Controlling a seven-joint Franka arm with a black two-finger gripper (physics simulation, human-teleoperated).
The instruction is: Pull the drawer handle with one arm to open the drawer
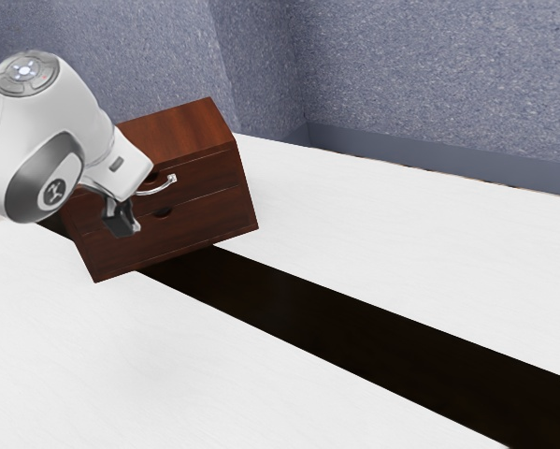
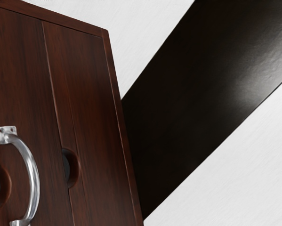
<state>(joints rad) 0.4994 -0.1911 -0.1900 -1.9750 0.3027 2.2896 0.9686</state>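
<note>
Risk first: the gripper (image 1: 121,222) hangs in front of the cabinet (image 1: 191,140), lower than the handle (image 1: 158,184) and toward the exterior view's left of it, apparently not around the handle. If it closes from here, we judge it likely to miss the bar or catch only its end. An off-axis pull could let the smooth metal slip out. It could also drag the whole cabinet across the tabletop (image 1: 401,215) toward the dark strip (image 1: 373,337) rather than open the drawer.

Gripper state: we cannot tell whether it is open or closed, as the hand blocks that detail.

Task object: the wooden cabinet stands at the far left of the tabletop, turned at an angle. The curved silver handle is on its upper drawer front, which looks flush, so we judge the drawer not yet open. In the wrist view the handle (image 2: 30,174) sits close under the hand, offset to one side.

Arm pose: it enters from the exterior view's left, its bulky white wrist covering the cabinet's left part, the hand aimed at the drawer face.
</note>
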